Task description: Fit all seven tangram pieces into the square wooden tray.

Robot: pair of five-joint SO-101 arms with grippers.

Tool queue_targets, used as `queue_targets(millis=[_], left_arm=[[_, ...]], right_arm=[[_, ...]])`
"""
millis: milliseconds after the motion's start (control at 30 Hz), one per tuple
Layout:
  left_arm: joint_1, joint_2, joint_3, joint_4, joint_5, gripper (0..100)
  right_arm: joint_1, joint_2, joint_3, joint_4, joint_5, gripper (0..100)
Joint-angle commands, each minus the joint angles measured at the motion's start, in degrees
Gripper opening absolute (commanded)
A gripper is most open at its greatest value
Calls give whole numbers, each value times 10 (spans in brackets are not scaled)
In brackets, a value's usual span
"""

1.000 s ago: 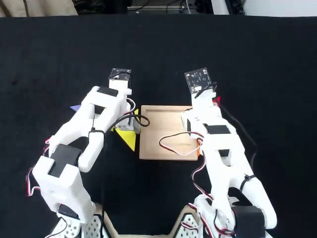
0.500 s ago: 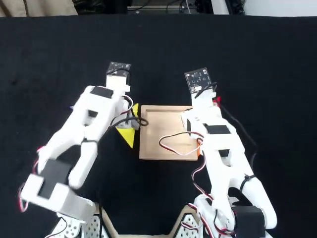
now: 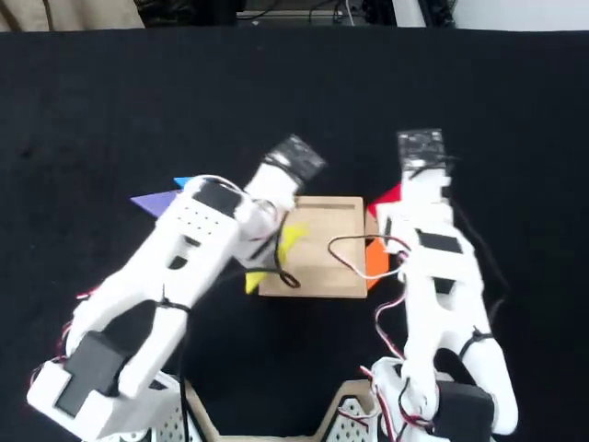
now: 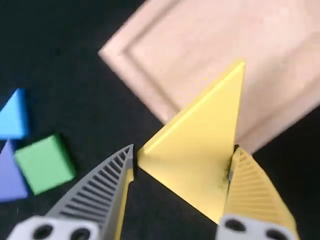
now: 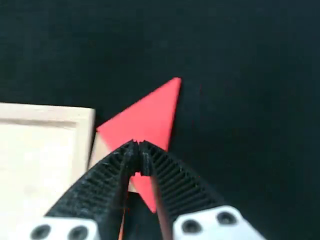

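1. Left hand (image 4: 182, 150) grasps the yellow triangle (image 4: 200, 142), tilted over the tray's (image 3: 322, 276) left edge
2. Right hand (image 5: 138, 146) is clenched, fingertips together, above the red triangle (image 5: 150, 112) at the tray's far right corner
3. Orange piece (image 3: 375, 258) touches the tray's right side
4. Blue triangle (image 4: 15, 115), green square (image 4: 45, 162) and purple piece (image 4: 9, 175) lie close together on the counter (image 3: 294, 92), left of the tray

overhead camera and close wrist cameras share the tray (image 3: 317, 216).

Gripped triangle (image 4: 200, 145) over the tray's (image 3: 313, 278) left edge (partly overhanging), second triangle (image 5: 145, 120) at its far right corner, small pieces (image 4: 45, 162) well left.
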Motion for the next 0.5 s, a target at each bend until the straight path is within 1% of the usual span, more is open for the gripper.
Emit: queue_targets(millis=[0, 133, 233, 333, 467], left_arm=[[64, 12, -44, -11, -67, 181], [87, 56, -60, -96, -78, 182], [122, 100, -65, -133, -82, 182], [149, 142, -95, -139, -82, 182], [152, 193, -155, -135, -82, 183]], right_arm=[[55, -6, -47, -12, -51, 12], [124, -6, -59, -13, -99, 12], [160, -6, -54, -39, -127, 12], [166, -2, -53, -48, -142, 12], [165, -5, -47, -51, -143, 12]])
